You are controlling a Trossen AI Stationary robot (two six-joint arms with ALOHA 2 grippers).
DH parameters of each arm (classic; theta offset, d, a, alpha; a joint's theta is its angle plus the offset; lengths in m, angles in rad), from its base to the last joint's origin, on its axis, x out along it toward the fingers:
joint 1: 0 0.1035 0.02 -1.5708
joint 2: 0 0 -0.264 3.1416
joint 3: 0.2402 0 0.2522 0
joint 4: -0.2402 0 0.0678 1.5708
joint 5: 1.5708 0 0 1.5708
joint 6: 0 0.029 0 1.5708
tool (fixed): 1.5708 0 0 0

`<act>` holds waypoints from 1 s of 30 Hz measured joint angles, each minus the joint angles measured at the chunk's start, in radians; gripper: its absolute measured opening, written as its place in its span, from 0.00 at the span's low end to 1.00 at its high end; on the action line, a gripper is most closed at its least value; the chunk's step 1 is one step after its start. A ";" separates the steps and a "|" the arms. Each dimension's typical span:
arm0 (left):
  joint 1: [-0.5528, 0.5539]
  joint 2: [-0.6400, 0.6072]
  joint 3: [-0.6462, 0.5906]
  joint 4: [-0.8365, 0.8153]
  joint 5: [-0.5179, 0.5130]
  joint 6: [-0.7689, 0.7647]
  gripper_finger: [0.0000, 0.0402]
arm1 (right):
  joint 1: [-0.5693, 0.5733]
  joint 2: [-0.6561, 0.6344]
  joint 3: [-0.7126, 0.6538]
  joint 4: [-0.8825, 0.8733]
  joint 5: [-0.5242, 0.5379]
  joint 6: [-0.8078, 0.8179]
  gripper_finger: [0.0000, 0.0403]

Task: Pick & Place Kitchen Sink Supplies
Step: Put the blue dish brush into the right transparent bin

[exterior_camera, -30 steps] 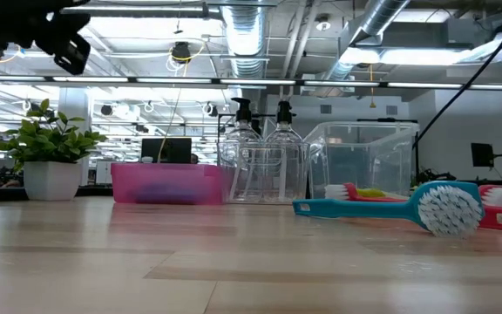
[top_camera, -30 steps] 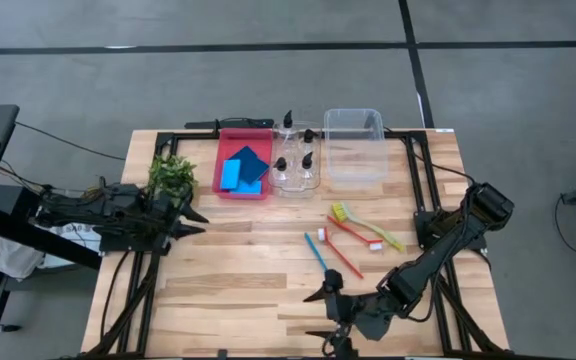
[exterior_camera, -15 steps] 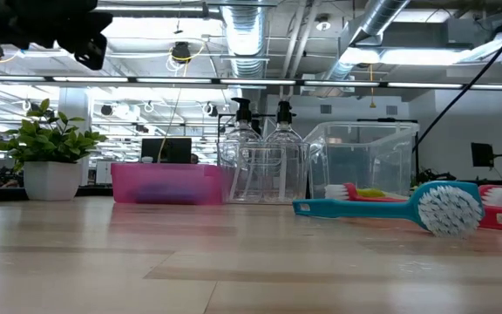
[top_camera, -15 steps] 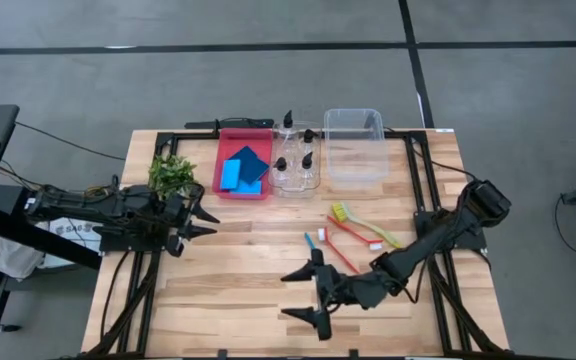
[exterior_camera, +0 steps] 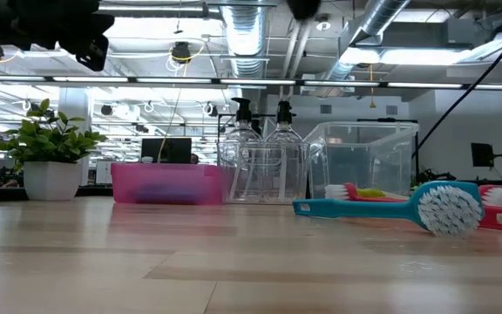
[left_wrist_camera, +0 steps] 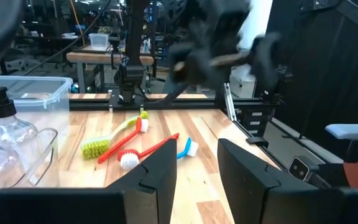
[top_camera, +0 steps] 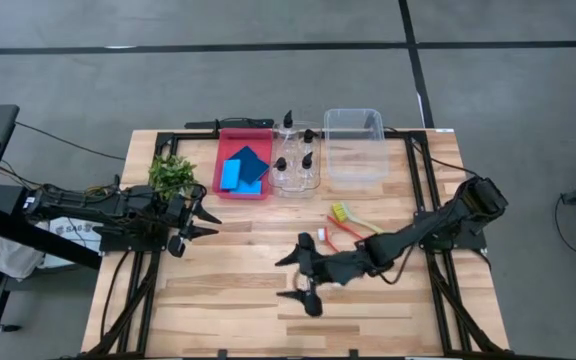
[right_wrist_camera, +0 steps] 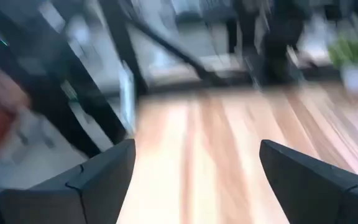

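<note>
1. the right arm is stretching well above the wooden counter [top_camera: 238,280], its right tool [top_camera: 302,279] hanging with fingers spread wide and holding nothing, just beside the brushes; the arm is covering part of them, so a careless sweep could drag or scatter them.
2. the left tool [top_camera: 204,223] is waiting near the small green plant [top_camera: 171,174], fingers partly apart and empty; reaching for the red bin [top_camera: 230,187] from there, it could clip the plant's leaves.
3. the clear bin [top_camera: 355,148] is sitting at the back, apparently empty, and its see-through walls are making its rim hard to judge.
4. the clear pump bottles [top_camera: 296,160] are crowding together between the two bins; a grab at one could tip its neighbours.
5. at least three blue sponges [top_camera: 244,167] are lying overlapped in the red bin, the edges between them hard to separate.
6. the yellow-green brush [top_camera: 353,218], red brush [left_wrist_camera: 143,151] and blue brush [exterior_camera: 382,208] are lying close together on the counter; a pinch could catch two handles.
7. the right wrist view is showing blurred counter, frame rails and plant.
</note>
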 joint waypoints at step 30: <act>0.000 0.000 0.001 0.012 0.000 0.004 0.29 | -0.097 0.069 0.000 -0.636 -0.035 0.301 0.84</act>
